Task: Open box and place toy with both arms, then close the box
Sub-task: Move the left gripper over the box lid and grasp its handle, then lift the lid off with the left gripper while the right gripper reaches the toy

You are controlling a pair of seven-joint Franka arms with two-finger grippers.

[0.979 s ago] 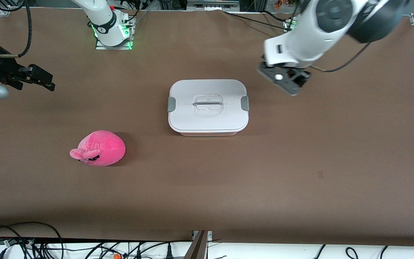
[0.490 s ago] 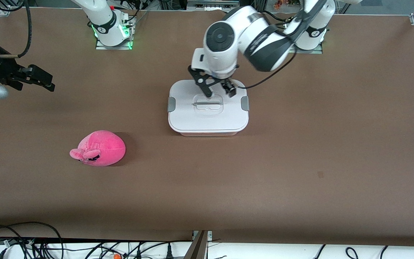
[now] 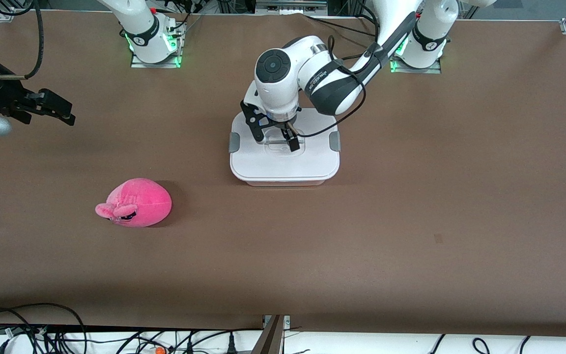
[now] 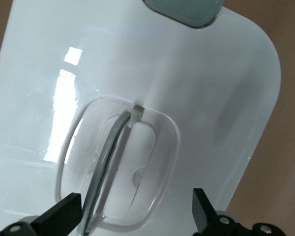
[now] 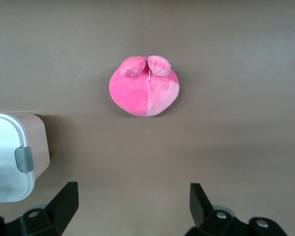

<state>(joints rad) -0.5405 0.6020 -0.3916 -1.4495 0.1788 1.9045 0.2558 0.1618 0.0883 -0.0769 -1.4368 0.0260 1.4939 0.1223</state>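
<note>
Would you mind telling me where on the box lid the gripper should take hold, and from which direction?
Probably by the thin bar handle set in the recess at the middle of the lid, coming straight down from above. The lid lies flat and closed on the box, and the bar is the only raised, narrow part. The left gripper hovers open over it; its fingers should straddle the bar across its length.

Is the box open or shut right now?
Shut: the lid sits flat on the box, and the left hand hovers open over its handle.

white arms (image 3: 283,83), grey-black joints, black cables, green base lights.
</note>
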